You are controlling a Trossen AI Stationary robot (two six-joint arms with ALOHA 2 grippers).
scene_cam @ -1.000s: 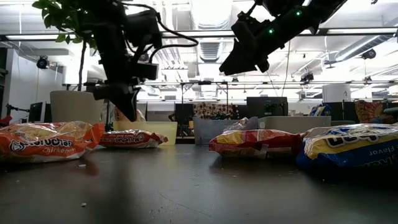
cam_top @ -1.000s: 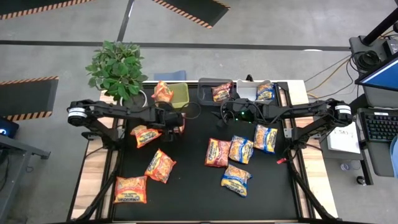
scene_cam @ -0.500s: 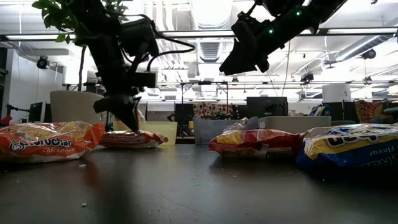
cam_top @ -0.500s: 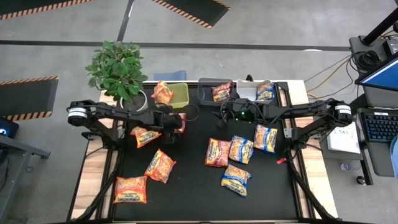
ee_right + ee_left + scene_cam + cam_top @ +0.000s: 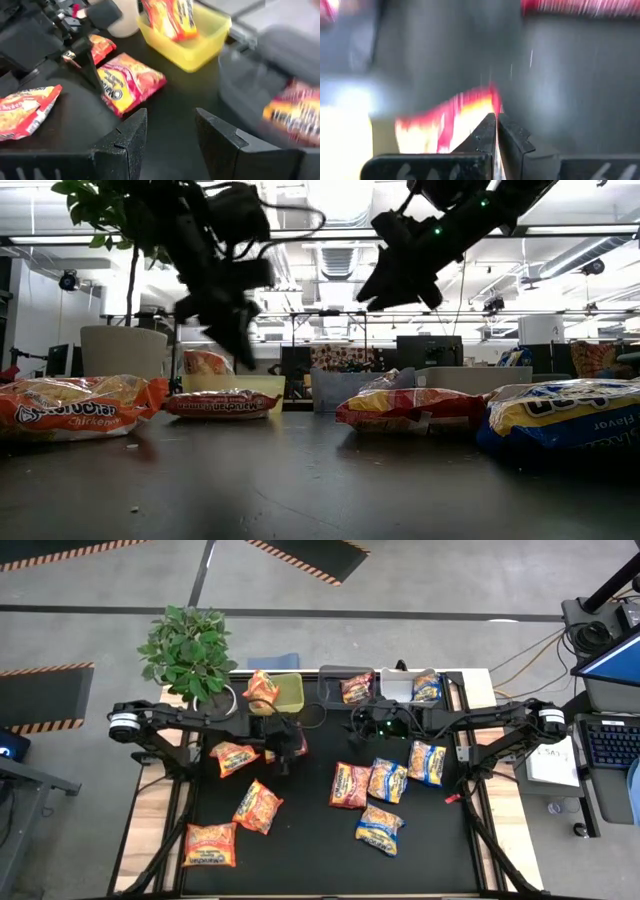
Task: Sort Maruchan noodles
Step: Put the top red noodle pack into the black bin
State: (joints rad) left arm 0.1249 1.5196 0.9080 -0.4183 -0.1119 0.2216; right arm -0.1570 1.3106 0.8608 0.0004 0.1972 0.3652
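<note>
Below the left gripper's (image 5: 291, 748) closed, empty jaws lies a red-pink Maruchan packet (image 5: 451, 120), on the dark worktop (image 5: 310, 840) just near of the yellow-green bin (image 5: 287, 692), which holds an orange packet (image 5: 262, 688). Other packets lie scattered left and right on the worktop. Farther right, the right gripper (image 5: 356, 724) hovers near the dark bin (image 5: 330, 682), jaws parted and holding nothing.

Grey floor (image 5: 420, 600) — hazard-striped mats (image 5: 310, 558) — potted plant (image 5: 188, 650).
</note>
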